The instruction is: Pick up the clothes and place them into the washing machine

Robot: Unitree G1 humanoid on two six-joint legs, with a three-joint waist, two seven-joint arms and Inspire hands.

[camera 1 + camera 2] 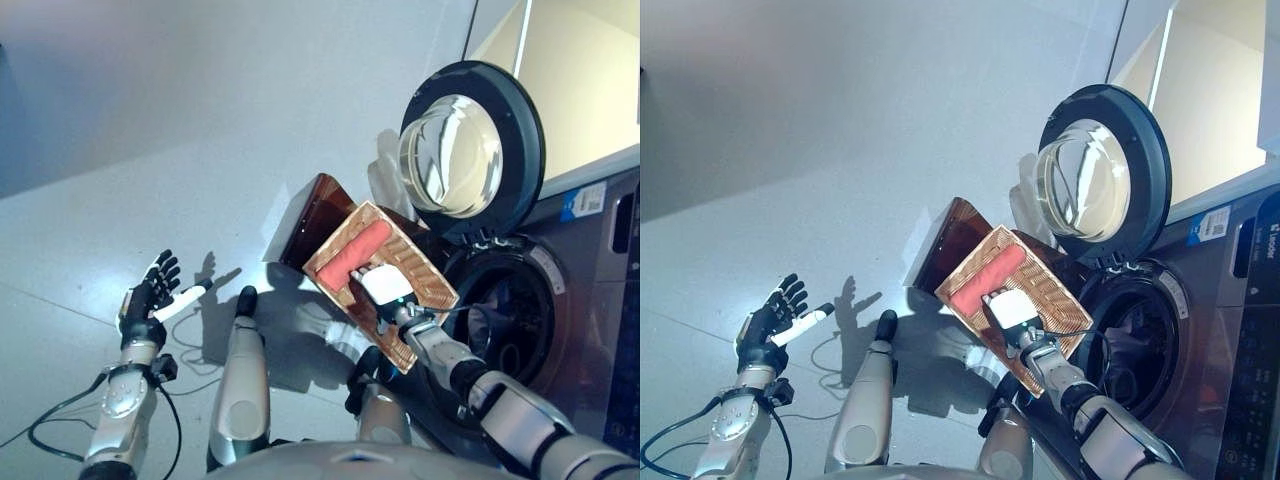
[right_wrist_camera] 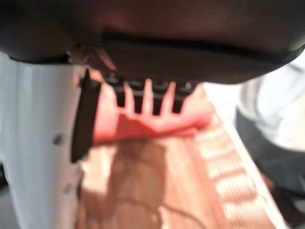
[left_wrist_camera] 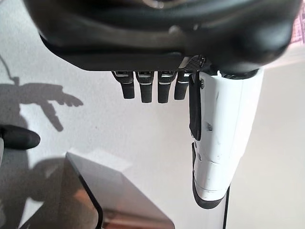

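Note:
A rolled red cloth [image 1: 352,255] lies at the far end of a brown woven basket [image 1: 425,285] that stands tilted in front of the washing machine [image 1: 590,300]. My right hand [image 1: 390,298] is inside the basket, its fingertips at the cloth. In the right wrist view its fingers [image 2: 136,98] are straight and reach the red cloth [image 2: 143,126] without curling round it. The machine's round door [image 1: 470,150] is swung open and the dark drum [image 1: 510,320] shows. My left hand [image 1: 150,295] is held open over the floor at the left, holding nothing.
A glossy dark brown box [image 1: 315,215] stands behind the basket, and its corner [image 3: 119,200] shows in the left wrist view. A shadow lies on the floor beside the door. Grey floor spreads to the left and ahead.

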